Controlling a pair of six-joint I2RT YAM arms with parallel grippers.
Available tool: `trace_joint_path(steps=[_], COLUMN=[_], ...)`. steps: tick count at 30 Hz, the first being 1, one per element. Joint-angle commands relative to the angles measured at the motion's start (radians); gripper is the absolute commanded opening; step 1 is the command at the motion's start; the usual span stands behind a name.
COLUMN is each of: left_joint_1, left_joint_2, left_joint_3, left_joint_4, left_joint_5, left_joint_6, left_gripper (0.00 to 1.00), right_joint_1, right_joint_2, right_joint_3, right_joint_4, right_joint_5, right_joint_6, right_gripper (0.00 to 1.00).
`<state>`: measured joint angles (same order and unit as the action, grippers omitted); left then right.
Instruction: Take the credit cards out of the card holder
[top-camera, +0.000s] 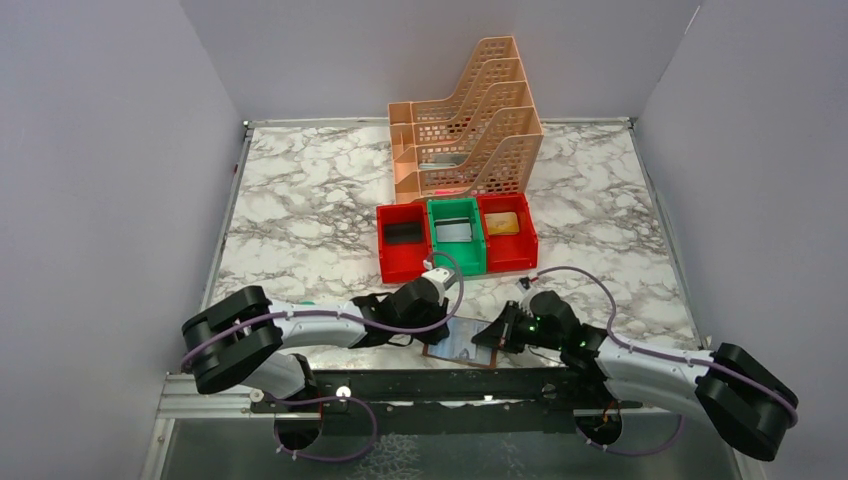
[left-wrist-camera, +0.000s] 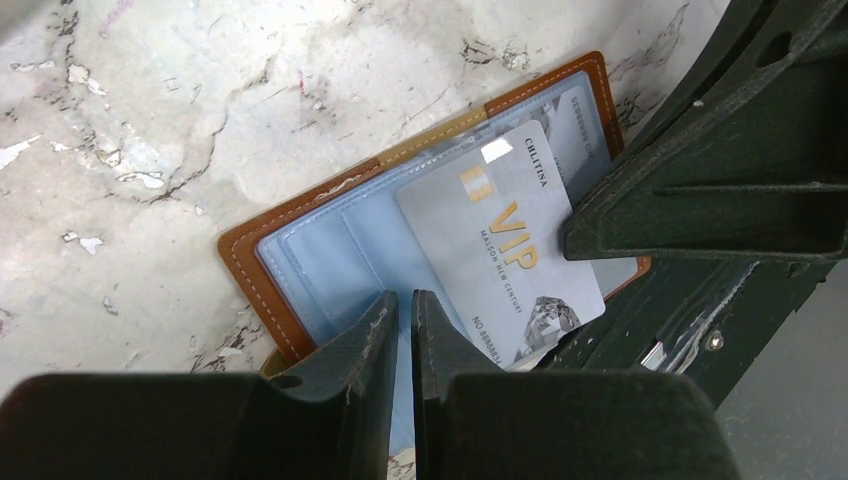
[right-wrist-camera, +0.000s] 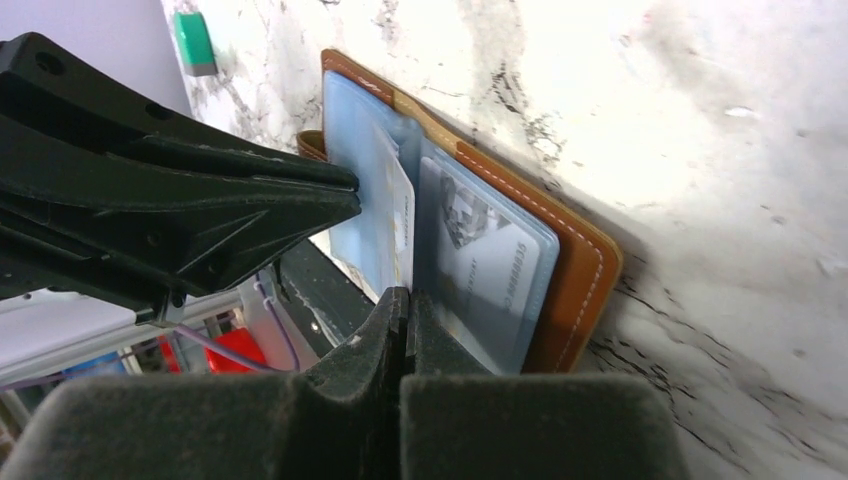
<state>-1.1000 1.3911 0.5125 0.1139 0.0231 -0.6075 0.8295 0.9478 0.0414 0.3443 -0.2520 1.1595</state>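
Because its two fingers press flat together at the lower centre of the right wrist view, the right gripper reads as clenched, seemingly pinching the edge of a silvery credit card that sits half out of its pocket; the left gripper, low in its own view, is nearly closed with a blue pocket leaf in the thin gap, pinning the card holder, which lies open at bottom centre of the top view; a second card sits in a clear pocket. The card looks light, stiff and slick, best gripped on its free edge; the leather looks soft and may lift. Beyond: a marble table; red and green bins and a peach file rack mid-frame; grey walls.
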Motion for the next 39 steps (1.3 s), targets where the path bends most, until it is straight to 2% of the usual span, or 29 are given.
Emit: trace_joint_path(steps=[1,4,7,10,15,20,25,29,34,36,39], left_joint_1=[-0.012,-0.013,-0.012,-0.013,-0.014,-0.015,-0.02,-0.032,-0.046,-0.046,-0.047], left_joint_2=[0.058,0.051,0.033,0.006,-0.042,-0.051,-0.053,-0.052,-0.169,-0.206,-0.167], left_joint_3=[-0.02,-0.024,-0.03,-0.031,-0.019,0.0,0.019,0.052,0.069,0.032,0.014], left_joint_4=[-0.099,-0.108,-0.108,-0.108,-0.106,-0.109,-0.108,-0.119,-0.157,-0.086,-0.02], left_joint_5=[-0.009,-0.019,-0.02,-0.014,0.009,0.023,0.032,0.02,-0.087,-0.045,0.037], left_joint_6=[0.023,0.019,0.015,0.016,0.035,0.045,0.055,0.068,0.05,0.058,0.063], left_gripper=[0.15,0.15,0.15,0.15,0.15,0.15,0.15,0.15,0.18,0.18,0.19], right_joint_1=[0.002,0.002,0.002,0.002,0.002,0.002,0.002,0.002,0.002,0.002,0.002], right_joint_2=[-0.064,-0.102,-0.118,-0.09,-0.009,0.046,0.078,0.092,0.083,0.077,0.066], right_joint_3=[0.016,0.012,-0.019,-0.041,-0.013,-0.034,-0.002,0.025,0.008,0.007,0.021], right_joint_4=[-0.19,-0.225,-0.18,-0.087,-0.085,0.022,0.065,0.067,0.049,0.048,0.017], right_joint_5=[0.077,0.086,0.077,0.048,0.064,0.051,0.005,-0.004,0.017,0.01,-0.003], right_joint_6=[-0.016,-0.01,0.023,0.055,0.053,0.076,0.02,-0.002,0.01,0.009,-0.012], right_gripper=[0.01,0.02,0.06,0.12,0.23,0.27,0.24,0.07,0.05,0.05,0.05])
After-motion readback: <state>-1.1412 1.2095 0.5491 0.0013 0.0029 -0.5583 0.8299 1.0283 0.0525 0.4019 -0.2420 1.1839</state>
